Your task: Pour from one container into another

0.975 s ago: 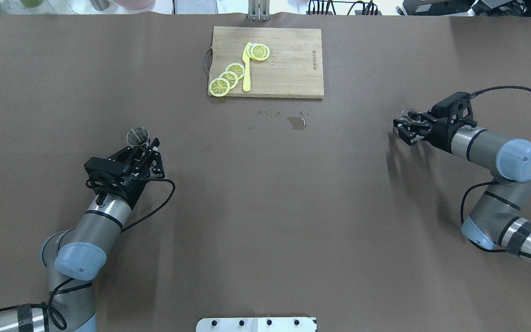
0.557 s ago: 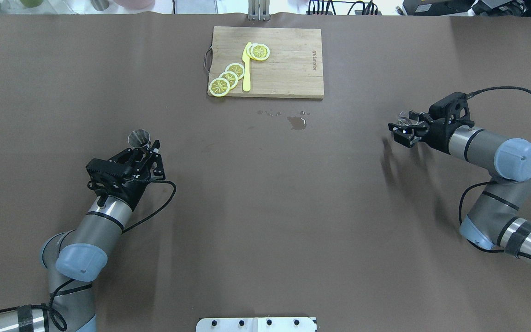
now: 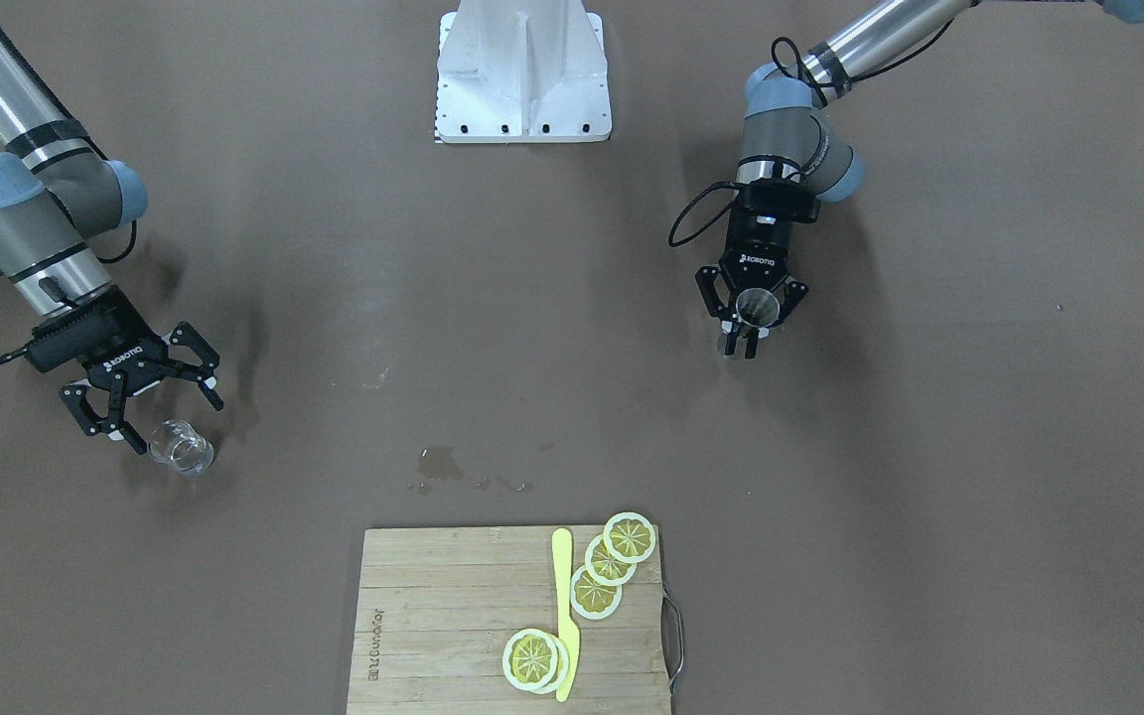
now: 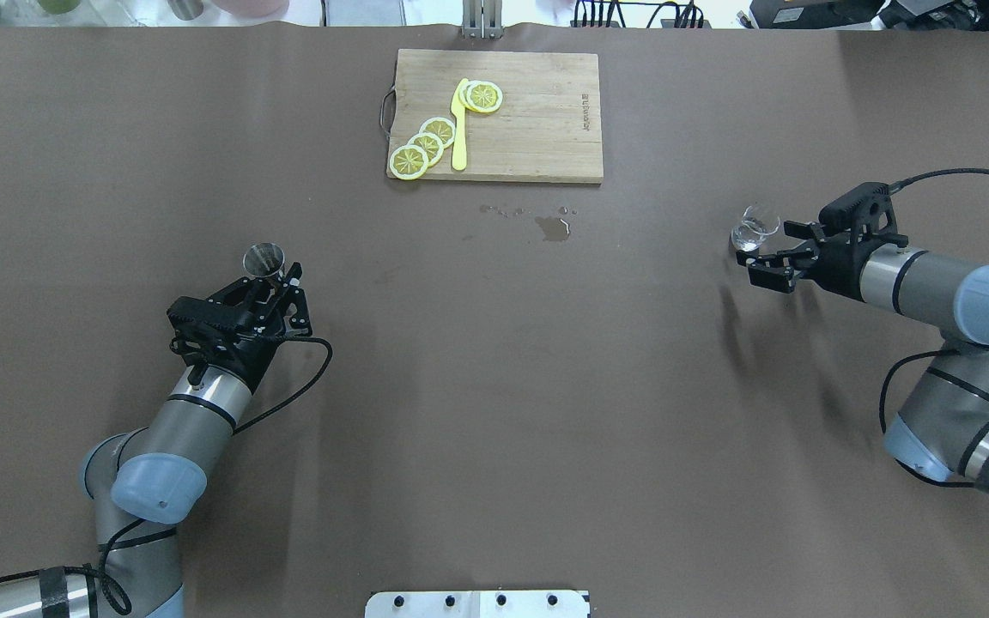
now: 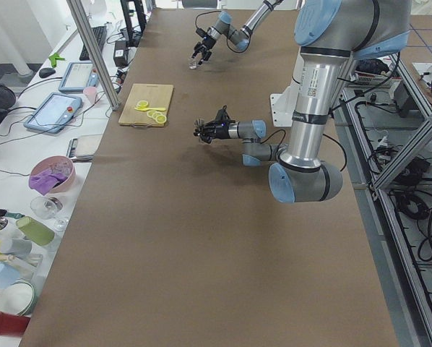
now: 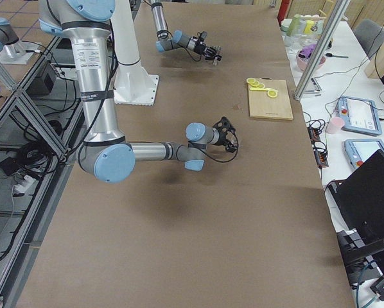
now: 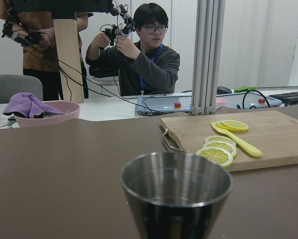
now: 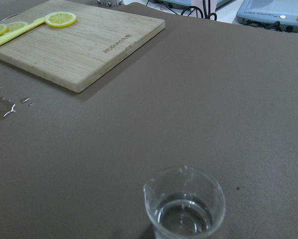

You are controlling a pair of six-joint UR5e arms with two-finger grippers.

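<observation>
The left end effector [image 3: 743, 340] grips the jigger [image 3: 757, 306]; the right end effector [image 3: 176, 423] gapes beside the glass [image 3: 182, 450].

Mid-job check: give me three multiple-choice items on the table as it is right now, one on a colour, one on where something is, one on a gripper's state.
1. What colour is the knife on the cutting board?
A. Red
B. Yellow
C. Black

2. Where is the clear glass?
A. On the cutting board
B. On top of the knife
C. Standing on the table, just past the right gripper's fingertips

3. What state is the right gripper in?
A. Open, holding nothing
B. Shut on the glass
C. Shut on the knife

Answers:
1 B: the knife shows plain yellow against the pale wood.
2 C: the overhead and front-facing views show it upright on the brown surface ahead of the gripper.
3 A: its jaws are spread and the glass stands outside them.
</observation>
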